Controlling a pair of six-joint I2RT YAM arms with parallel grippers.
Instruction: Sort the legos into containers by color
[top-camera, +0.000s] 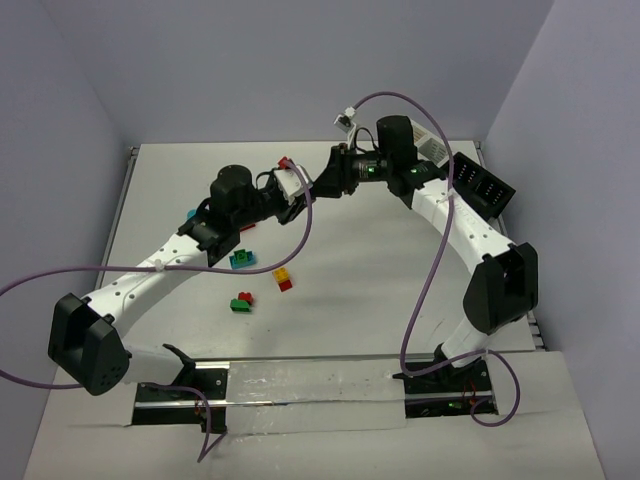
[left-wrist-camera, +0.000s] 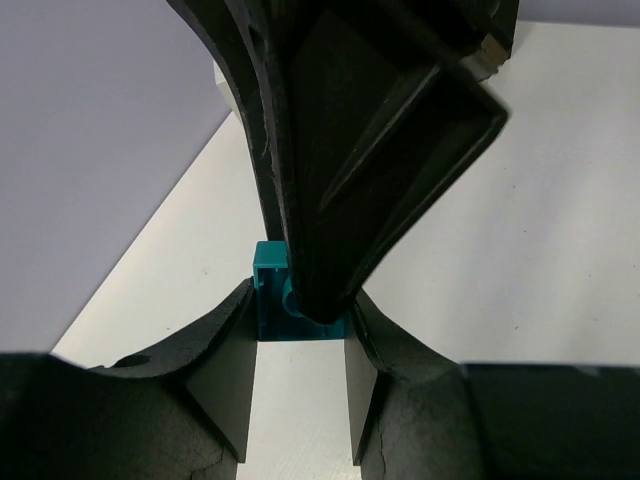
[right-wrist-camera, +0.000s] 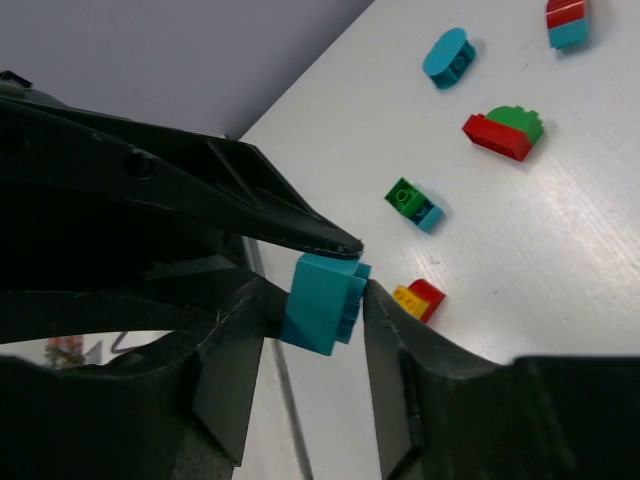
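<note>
A teal brick (left-wrist-camera: 270, 300) hangs in the air between both grippers above the back middle of the table. My left gripper (top-camera: 303, 191) is shut on its sides, with the brick at its fingertips (left-wrist-camera: 232, 330). My right gripper (top-camera: 319, 186) meets it head-on. Its fingers close on the same brick (right-wrist-camera: 318, 308), one on the studs and one on the hollow underside. On the table lie a green-teal pair (top-camera: 243, 260), a yellow-red pair (top-camera: 283, 279), a green-red pair (top-camera: 241, 302), a teal brick (top-camera: 190, 215) and a red-teal pair (top-camera: 285, 162). A black slotted container (top-camera: 486, 186) stands at the back right.
The right arm's link crosses in front of the black container. Grey walls close the table at the back and both sides. The purple cables of both arms loop over the middle of the table. The right wrist view shows the loose bricks (right-wrist-camera: 413, 203) below the grippers.
</note>
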